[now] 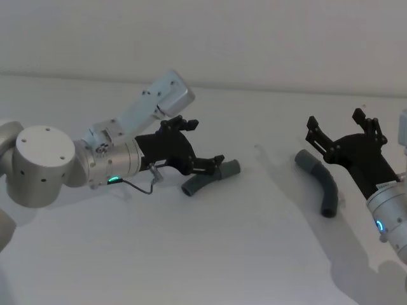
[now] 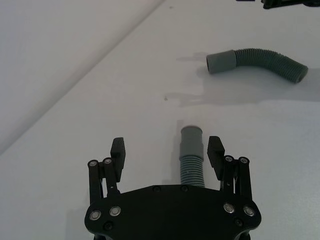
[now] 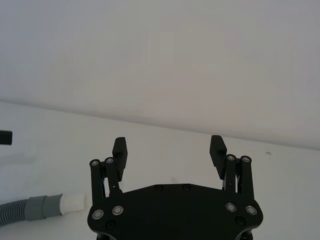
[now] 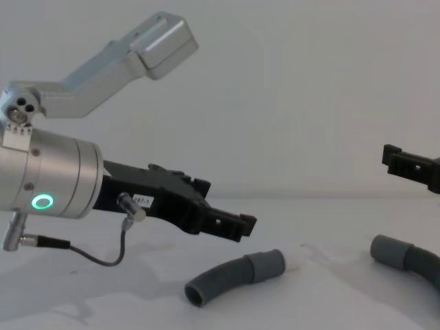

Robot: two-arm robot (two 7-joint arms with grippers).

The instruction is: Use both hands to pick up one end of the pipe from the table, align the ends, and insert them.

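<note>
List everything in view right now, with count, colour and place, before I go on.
short hose piece: one, dark grey, curved, lying on the table on the robot's left.
longer hose piece: one, dark grey, lying on the table on the robot's right.
white spigot: one, white, sticking out of the short hose piece's cuff.
table: one, white, under both pieces.
wall: one, pale grey, behind the table.
left gripper: one, black, open, over the short hose piece.
right gripper: one, black, open, raised near the longer hose piece.
</note>
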